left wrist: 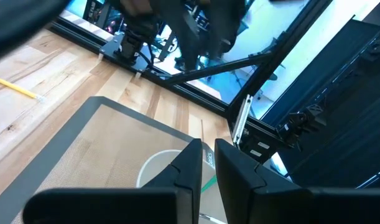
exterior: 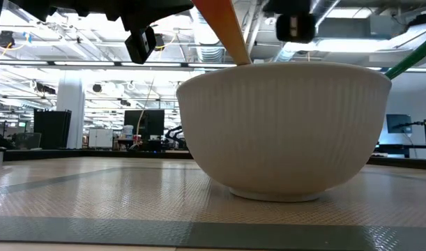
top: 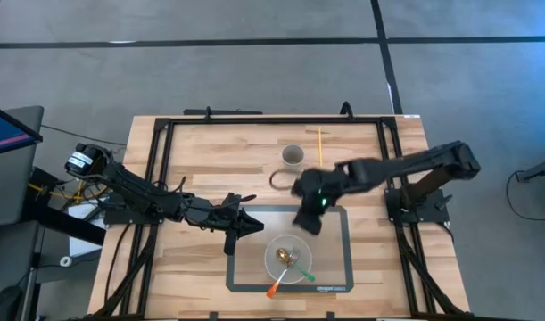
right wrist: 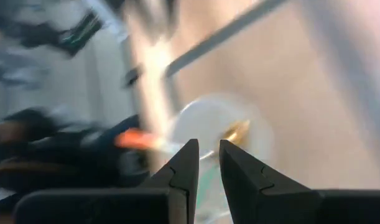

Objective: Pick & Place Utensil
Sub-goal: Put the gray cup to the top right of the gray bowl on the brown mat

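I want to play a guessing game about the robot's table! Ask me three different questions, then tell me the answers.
1. True or false: the white bowl sits on the grey mat.
2. How many coloured handles stick out of the bowl: A one, B two, C four?
3. Fill in: the yellow pencil lies on the wood next to the ____.

Key: 1 true. 2 B, the orange handle and the green handle. 3 cup.

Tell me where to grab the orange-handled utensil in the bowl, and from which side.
Grip the orange-handled utensil by the handle end sticking out past the rim of the bowl, likely coming from above on the bowl's front-left side. That end leans clear over the rim, while its head lies inside with the other utensils.
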Available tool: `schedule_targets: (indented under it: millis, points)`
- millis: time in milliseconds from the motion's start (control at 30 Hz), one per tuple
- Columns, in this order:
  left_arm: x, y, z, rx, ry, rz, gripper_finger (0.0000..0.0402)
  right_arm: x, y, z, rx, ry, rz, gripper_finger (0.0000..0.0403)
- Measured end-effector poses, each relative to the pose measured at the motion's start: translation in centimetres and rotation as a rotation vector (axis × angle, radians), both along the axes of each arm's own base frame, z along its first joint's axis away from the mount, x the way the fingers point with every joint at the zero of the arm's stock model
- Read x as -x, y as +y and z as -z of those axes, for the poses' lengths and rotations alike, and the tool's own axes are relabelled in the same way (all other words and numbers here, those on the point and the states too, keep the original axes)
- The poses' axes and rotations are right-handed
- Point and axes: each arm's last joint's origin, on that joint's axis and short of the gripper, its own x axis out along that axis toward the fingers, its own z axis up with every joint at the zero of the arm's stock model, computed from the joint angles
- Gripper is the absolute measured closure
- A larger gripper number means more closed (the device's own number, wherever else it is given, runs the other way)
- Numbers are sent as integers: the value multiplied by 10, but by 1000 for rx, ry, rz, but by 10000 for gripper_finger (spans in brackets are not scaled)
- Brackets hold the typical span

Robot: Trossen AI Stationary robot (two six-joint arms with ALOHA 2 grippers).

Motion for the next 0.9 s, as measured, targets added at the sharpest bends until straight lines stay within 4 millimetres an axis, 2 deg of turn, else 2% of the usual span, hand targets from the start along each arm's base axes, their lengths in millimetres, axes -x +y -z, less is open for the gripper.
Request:
schedule_targets:
  millis: [133, 200, 267, 367, 567, 900]
  points:
    - [0, 0, 0, 0, 0, 0, 357, 11, -35, -18, 382, -89, 0, 344]
    - [0, 0, 0, 0, 0, 0, 357, 12, -52, -19, 553, -93, 41, 344]
    - [0, 0, 0, 0, 0, 0, 357, 10, -70, -16, 642, -62, 129, 344]
    - [0, 0, 0, 0, 0, 0, 357, 3, -93, -5, 667, 0, 200, 344]
    - [-1, 3, 0, -126, -18, 3, 357, -12, -121, 28, 629, 108, 127, 344]
    - [-3, 8, 0, -155, -21, -13, 357, -32, -133, 75, 654, 257, 93, 344]
